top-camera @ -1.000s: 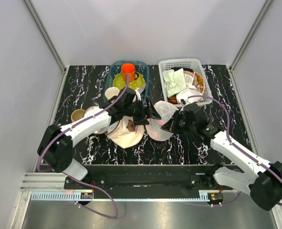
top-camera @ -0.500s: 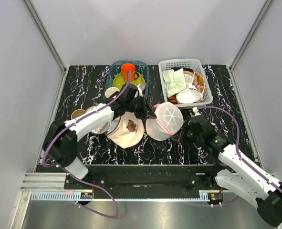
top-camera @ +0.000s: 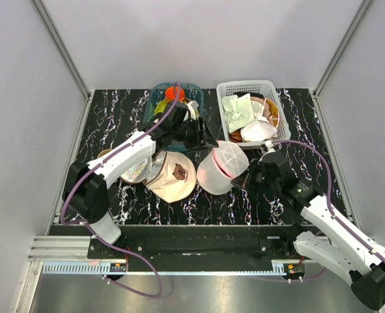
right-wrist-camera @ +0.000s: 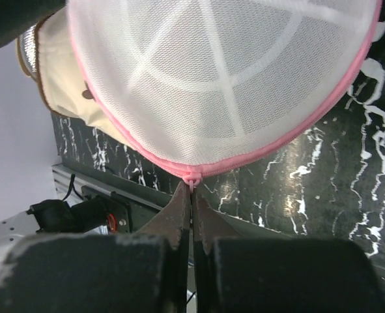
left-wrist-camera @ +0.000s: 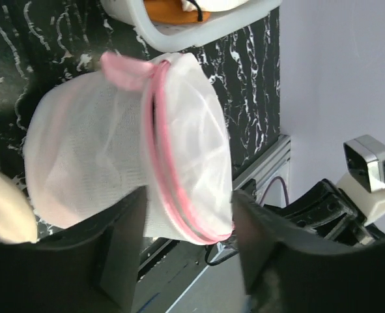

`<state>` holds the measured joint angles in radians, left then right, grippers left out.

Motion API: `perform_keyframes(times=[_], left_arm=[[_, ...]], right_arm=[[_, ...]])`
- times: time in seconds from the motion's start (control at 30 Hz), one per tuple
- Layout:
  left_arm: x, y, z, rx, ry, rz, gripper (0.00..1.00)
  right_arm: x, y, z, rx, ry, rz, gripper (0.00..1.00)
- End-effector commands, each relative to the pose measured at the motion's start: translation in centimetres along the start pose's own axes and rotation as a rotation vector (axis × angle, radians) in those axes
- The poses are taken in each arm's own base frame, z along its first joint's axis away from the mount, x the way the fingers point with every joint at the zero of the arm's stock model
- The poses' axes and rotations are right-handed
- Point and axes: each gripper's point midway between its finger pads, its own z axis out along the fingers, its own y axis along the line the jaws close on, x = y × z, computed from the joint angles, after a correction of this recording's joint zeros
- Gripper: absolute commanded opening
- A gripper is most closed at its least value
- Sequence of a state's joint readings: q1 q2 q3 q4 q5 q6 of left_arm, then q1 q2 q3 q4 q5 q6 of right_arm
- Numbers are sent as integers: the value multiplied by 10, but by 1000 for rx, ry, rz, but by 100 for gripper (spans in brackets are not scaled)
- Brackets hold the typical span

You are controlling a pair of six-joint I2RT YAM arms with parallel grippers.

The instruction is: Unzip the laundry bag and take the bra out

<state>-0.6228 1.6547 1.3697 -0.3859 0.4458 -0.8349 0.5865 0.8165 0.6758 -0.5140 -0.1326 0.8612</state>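
Grey panel walls close in a black, white-veined counter. At its middle the laundry bag stands tilted on its edge, just beside a beige cap. Its pink rim looks partly unzipped along the stretch in view.

The right gripper is clenched, its tips pinching the zip pull at the rim. The left gripper hangs over the bag with its jaws apart and nothing visibly between them.

That is the weak point. With nothing seen pinning the bag, a tug on the pull would likely drag or roll the whole light case across the counter rather than run the zip. The small pull could also slip out of the pinch, or the mesh could snag in the teeth at the curve. If the bag slides, it may shove the cap.

A pink tint through the mesh is probably the bra, inside the bag.

At the back, the white basket holds a pale green cloth and a white domed item. The blue bin beside it holds an orange cup, mostly hidden behind the left arm.
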Motion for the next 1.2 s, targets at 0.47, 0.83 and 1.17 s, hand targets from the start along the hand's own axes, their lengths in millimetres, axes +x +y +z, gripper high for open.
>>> perform_keyframes(times=[0.47,0.83,1.17], left_arm=[[49,-16,-34,48,52,0,98],[51,-31,5,122,139,-2,74],[51,-24,7,80,123,-18,90]], right_arm=[[-16,41,26,-110,24,-41,0],[-14,36,22,-100,15,-32,0],[-12,27,20,-80,3,-24,0]])
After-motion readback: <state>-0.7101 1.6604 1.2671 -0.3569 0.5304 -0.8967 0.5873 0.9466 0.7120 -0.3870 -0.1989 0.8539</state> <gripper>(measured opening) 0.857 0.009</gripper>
